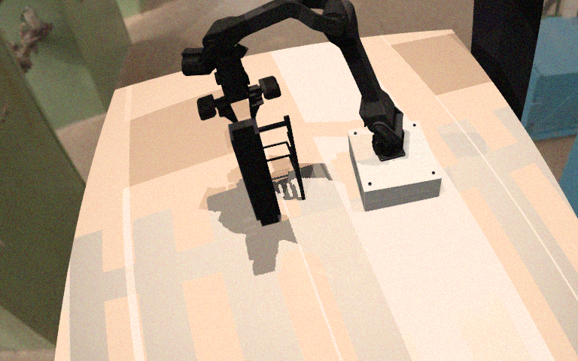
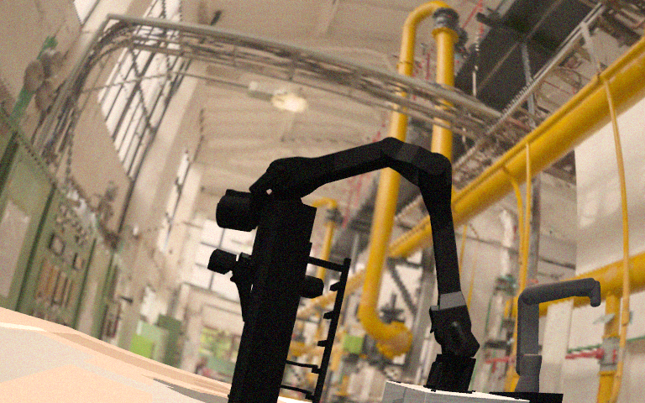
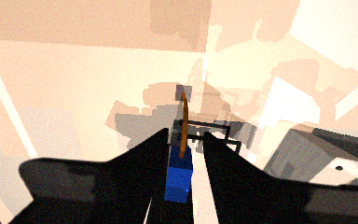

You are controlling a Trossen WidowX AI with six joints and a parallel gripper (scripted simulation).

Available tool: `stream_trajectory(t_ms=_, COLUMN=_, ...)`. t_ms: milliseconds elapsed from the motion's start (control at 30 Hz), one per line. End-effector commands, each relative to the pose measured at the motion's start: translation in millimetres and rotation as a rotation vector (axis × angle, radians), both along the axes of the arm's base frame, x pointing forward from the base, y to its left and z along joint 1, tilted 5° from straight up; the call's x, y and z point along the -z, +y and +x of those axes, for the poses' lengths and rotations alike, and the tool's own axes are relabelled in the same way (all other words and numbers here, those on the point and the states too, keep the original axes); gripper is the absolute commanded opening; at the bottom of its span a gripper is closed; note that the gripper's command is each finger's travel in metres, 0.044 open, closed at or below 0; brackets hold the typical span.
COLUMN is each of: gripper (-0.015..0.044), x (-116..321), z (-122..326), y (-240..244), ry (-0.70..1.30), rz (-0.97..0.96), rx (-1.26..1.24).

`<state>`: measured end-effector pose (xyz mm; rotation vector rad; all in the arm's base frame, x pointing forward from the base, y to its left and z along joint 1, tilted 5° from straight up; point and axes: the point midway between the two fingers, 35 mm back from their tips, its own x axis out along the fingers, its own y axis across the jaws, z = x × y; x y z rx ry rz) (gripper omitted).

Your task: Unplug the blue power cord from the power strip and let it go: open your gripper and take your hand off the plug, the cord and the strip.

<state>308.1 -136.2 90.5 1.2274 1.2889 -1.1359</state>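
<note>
patchwork table (image 1: pixel 405 263) spreads wide; pincer (image 3: pixel 185 140) open astride blue plug (image 3: pixel 179 179), gaps either side.

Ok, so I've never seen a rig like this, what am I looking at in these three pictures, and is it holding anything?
It's one robot arm bolted to a white block on a table. One picture looks down from above, one up from table level, one along the gripper from the wrist. A black bar stands under the gripper. Between the fingers sits a blue plug with an orange cord. A gap shows beside the plug, so the gripper is open, not squeezing it.
</note>
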Motion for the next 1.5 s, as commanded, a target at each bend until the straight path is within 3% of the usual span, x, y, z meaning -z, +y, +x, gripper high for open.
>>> stream_trajectory(t_ms=0, gripper=0.0160, x=0, z=0, y=1, ry=0.001, rz=0.004, rx=0.001)
stream_trajectory(t_ms=1467, gripper=0.0160, x=-10, z=2, y=48, ry=-0.012, rz=-0.003, rx=0.039)
